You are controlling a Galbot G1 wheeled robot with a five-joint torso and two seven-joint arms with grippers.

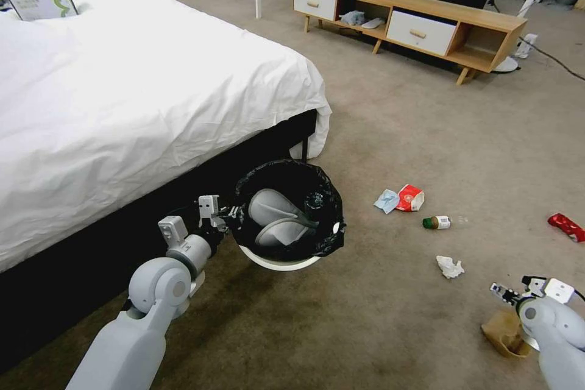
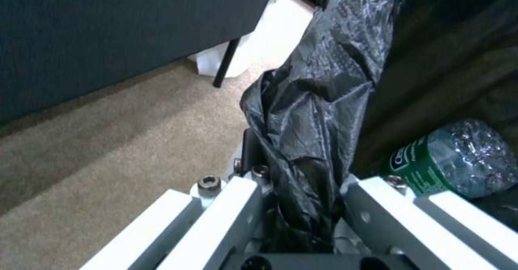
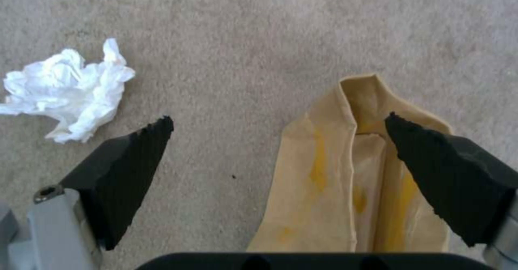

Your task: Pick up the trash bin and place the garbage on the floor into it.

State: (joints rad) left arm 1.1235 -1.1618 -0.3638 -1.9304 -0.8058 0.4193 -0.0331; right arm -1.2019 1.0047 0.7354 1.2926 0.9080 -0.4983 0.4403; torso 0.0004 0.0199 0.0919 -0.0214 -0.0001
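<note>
The left gripper [image 1: 230, 217] is clamped on the black bag at the rim of the trash bin [image 1: 289, 210], holding it tilted off the carpet beside the bed [image 1: 122, 103]. A plastic bottle [image 2: 459, 160] lies inside the bin. The right gripper [image 3: 278, 126] hangs spread wide just above the brown paper bag [image 3: 334, 181], with the crumpled tissue [image 3: 70, 88] near it on the carpet [image 3: 243, 39].

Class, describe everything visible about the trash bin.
The trash bin is small, round, white plastic, lined with a crinkled black bag folded over its rim. It is tilted, beside the bed, with the left gripper shut on its bag-covered rim. Inside lies a green-labelled bottle.
</note>
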